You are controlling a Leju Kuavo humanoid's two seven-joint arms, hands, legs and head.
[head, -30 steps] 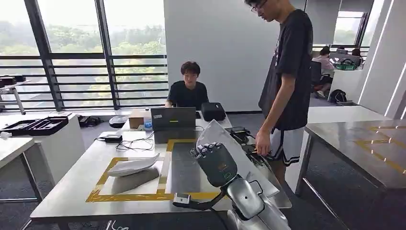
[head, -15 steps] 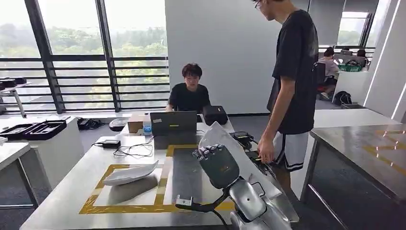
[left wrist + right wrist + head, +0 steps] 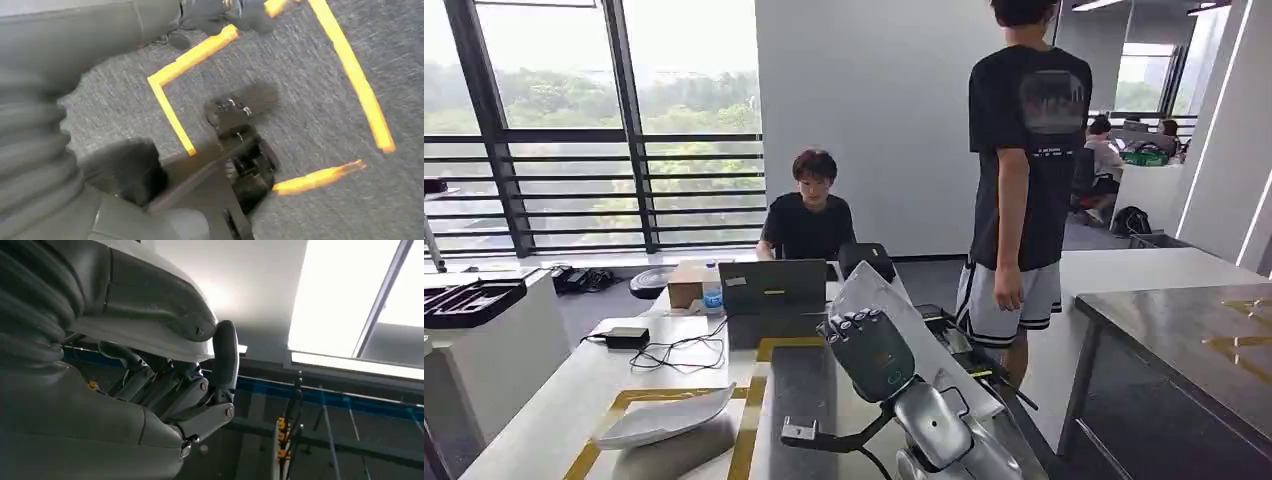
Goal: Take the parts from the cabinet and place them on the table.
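In the head view my right hand (image 3: 871, 350) is raised over the table, gripping a large pale grey panel part (image 3: 929, 345) that slants up behind the fingers. The right wrist view shows the fingers (image 3: 200, 390) curled under that same panel (image 3: 150, 305), with the thumb against its edge. Another white curved part (image 3: 664, 420) lies on the table (image 3: 544, 400) inside a yellow tape frame (image 3: 749, 430). My left hand (image 3: 45, 165) hangs over taped grey carpet; its pose is blurred.
A laptop (image 3: 772, 287), a water bottle (image 3: 713, 298), a cardboard box (image 3: 686, 283), a black bag (image 3: 867, 258) and cables (image 3: 684, 350) crowd the table's far end. One person sits behind it (image 3: 809, 215); another stands at its right (image 3: 1019, 180). A second steel table (image 3: 1184, 330) stands to the right.
The whole picture has shifted, so the camera moved: the table now sits lower and further left. The standing person straightened and drew the hand back from the table. My right hand still holds the panel.
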